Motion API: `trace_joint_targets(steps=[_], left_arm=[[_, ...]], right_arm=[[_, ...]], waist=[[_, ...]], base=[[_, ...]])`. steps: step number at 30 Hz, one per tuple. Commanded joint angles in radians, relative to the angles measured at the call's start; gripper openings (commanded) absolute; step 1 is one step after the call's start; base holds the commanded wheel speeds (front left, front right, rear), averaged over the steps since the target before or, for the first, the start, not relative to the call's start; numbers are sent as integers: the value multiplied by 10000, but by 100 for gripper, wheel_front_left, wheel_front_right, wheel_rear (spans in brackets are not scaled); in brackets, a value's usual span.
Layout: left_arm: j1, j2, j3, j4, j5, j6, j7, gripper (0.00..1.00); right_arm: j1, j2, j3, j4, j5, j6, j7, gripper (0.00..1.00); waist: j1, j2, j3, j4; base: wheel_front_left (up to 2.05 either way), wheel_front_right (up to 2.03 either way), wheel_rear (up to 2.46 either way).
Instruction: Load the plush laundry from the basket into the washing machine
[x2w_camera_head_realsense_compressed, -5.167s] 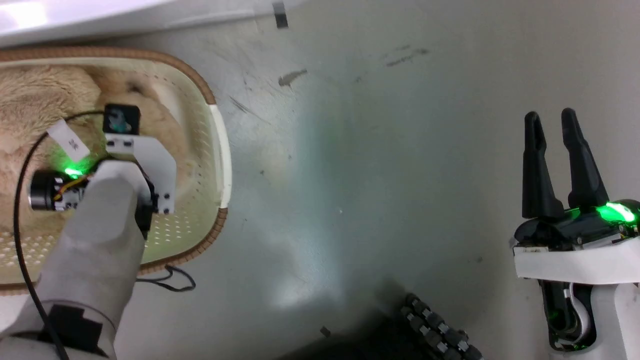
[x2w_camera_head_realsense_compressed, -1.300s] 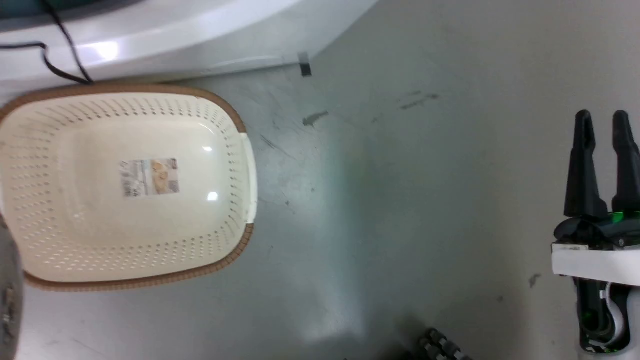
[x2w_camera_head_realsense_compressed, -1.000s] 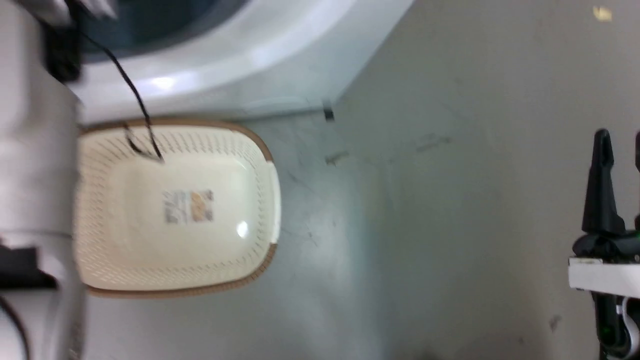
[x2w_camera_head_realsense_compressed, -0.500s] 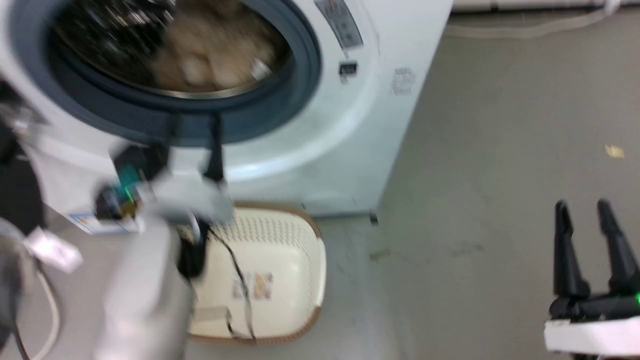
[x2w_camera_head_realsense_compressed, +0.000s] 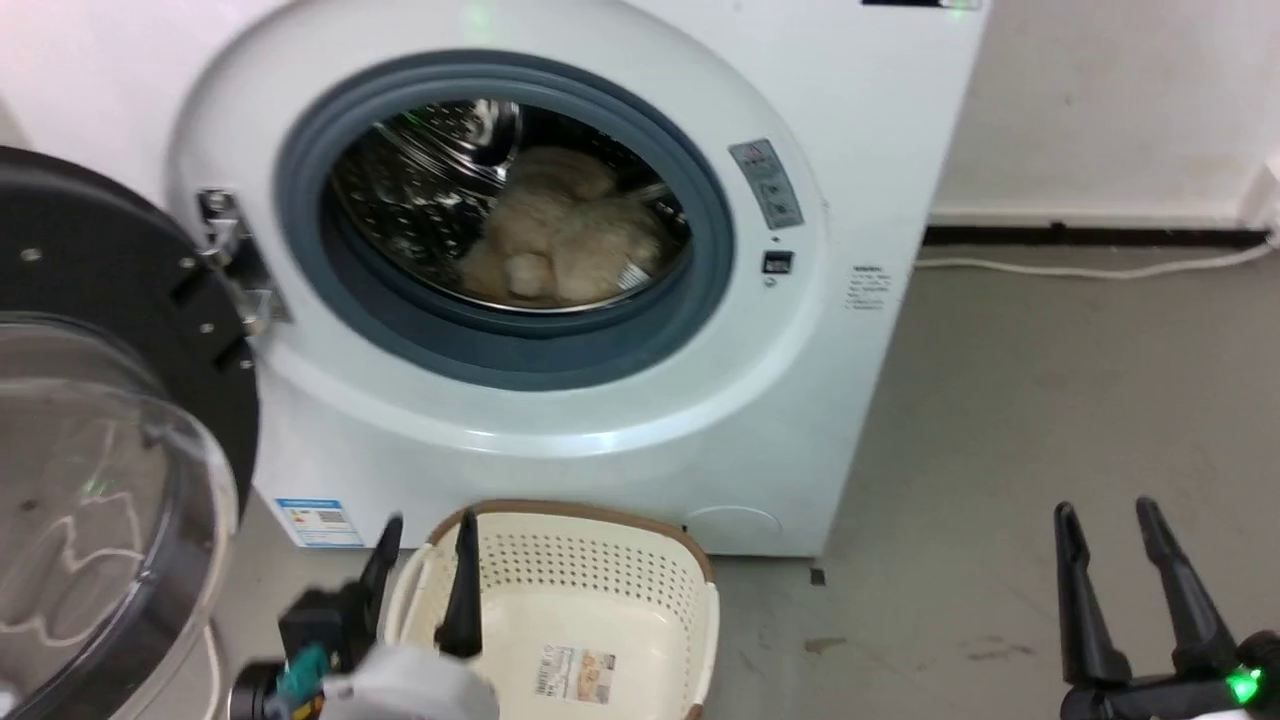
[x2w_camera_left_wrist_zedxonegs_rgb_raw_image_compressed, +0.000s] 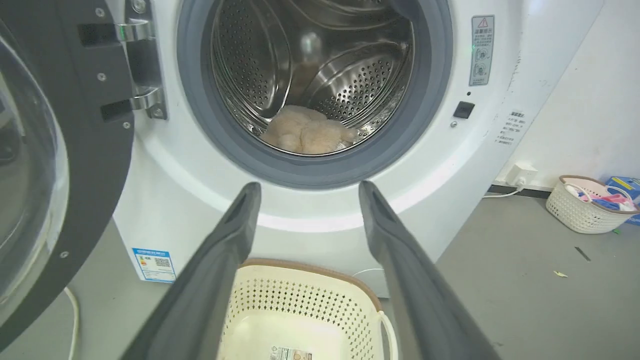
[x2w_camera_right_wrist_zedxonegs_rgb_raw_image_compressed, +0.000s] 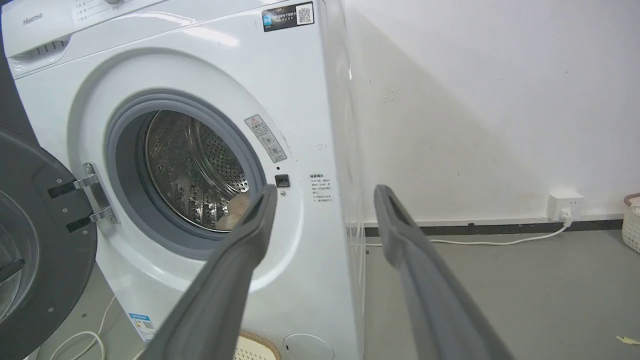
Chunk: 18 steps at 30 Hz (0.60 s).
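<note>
The beige plush laundry lies at the bottom of the steel drum inside the white washing machine. The machine's black-framed domed door hangs open at the left. On the floor before the machine stands the cream basket, with just a label sticker on its bottom. My left gripper is open above the basket's near left rim, holding nothing. My right gripper is open over the floor at the right, holding nothing.
A white cable runs along the wall's black skirting to a socket. A second small basket with coloured clothes stands by the wall at the right. Grey floor spreads right of the machine.
The plush went from the basket into the drum. My left arm has drawn back from the port to above the basket, fingers open. The head camera has tilted up to the machine.
</note>
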<state>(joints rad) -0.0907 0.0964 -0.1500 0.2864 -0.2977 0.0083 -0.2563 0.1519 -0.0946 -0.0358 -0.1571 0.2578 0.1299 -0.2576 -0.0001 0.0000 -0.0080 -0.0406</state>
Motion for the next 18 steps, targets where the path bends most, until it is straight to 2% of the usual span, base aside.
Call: trace_joint_targets(steps=[1, 7, 10, 18], left_arm=[[244, -36, 17, -126, 107, 79, -53, 100], [1038, -207, 133, -698, 543, 395, -54, 100], [1288, -221, 99, -952, 1098, 528, -54, 100], [1446, -210, -33, -1348, 1756, 174, -54, 100]], right_arm=[[200, 57, 18, 52, -65, 8, -42, 100], [456, 232, 50, 131, -238, 8, -42, 100], [521, 317, -2, 147, -269, 8, -42, 100], [470, 406, -183, 455, -445, 8, -42, 100]], waist=[[1, 0, -139, 166], [1, 0, -212, 424], [1, 0, -212, 506], [1, 0, -194, 584]], base=[[0, 0, 0], [0, 0, 0], [0, 0, 0], [0, 0, 0]])
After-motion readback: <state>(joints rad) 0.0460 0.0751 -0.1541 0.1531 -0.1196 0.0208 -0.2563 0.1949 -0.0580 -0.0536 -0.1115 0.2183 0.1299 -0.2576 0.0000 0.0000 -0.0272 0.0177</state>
